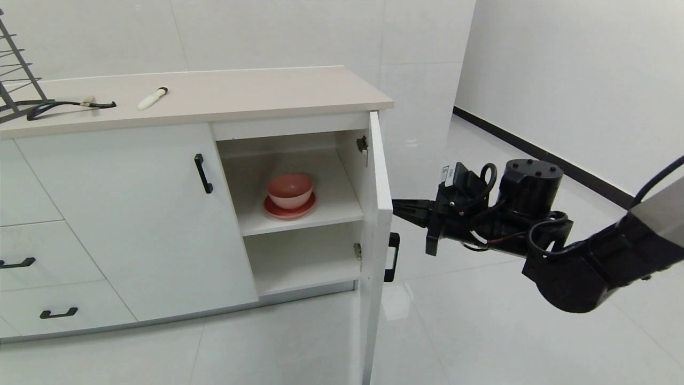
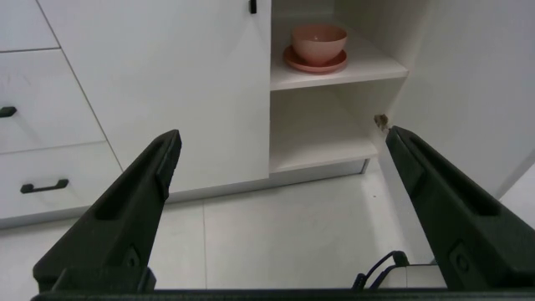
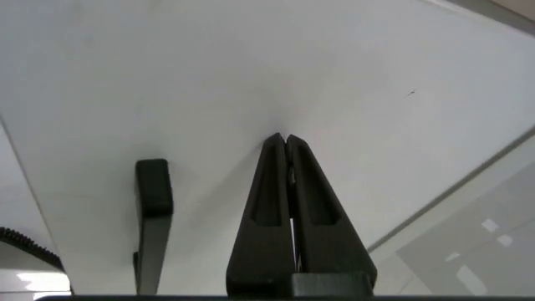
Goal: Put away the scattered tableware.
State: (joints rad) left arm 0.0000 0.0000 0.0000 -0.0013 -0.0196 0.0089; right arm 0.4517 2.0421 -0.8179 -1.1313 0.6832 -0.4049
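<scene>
Nearest you, your left gripper (image 2: 282,135) hangs low above the floor, its jaws spread wide with nothing between them. It faces the cupboard. At three o'clock in the head view, your right gripper (image 1: 398,207) has its jaws pressed together on nothing, with the tips touching the outer face of the open door (image 1: 377,214). They sit at twelve o'clock from the door's black handle (image 1: 393,256). A small label (image 1: 444,174) sits on that wrist, its print too small to read.

Past the door, at nine o'clock from it, a pink bowl (image 1: 289,191) stands upright on a redder plate (image 1: 289,208). Both are plain and unmarked, on the upper shelf (image 1: 326,214) of the open compartment.

Farther back, at eleven o'clock, a white-handled tool (image 1: 152,99) and a black cable (image 1: 69,105) lie apart on the counter (image 1: 240,88).
</scene>
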